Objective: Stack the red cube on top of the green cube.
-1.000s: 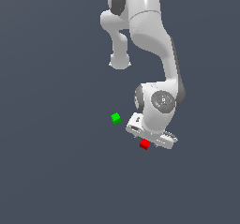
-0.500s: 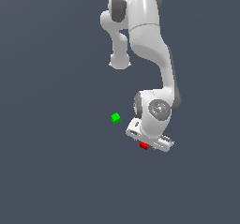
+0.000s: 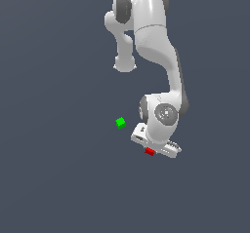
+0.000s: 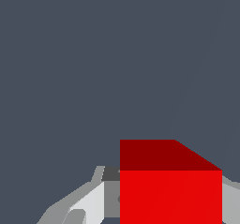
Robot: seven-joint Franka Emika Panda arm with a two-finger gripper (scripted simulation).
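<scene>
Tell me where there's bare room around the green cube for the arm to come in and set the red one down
The grey floor is bare all around the green cube except toward the exterior view's right, where the gripper hangs over the red cube. The wide patch on the exterior view's left is free. The wrist view shows only floor beyond the red cube.

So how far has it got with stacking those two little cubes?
Nothing is stacked yet. The green cube sits alone on the floor, apart from the arm. In hand: the gripper is down over the red cube, and the wrist view shows the red cube between the fingers; whether they grip it is unclear. Left: lifting it, carrying it over and setting it on the green cube.
</scene>
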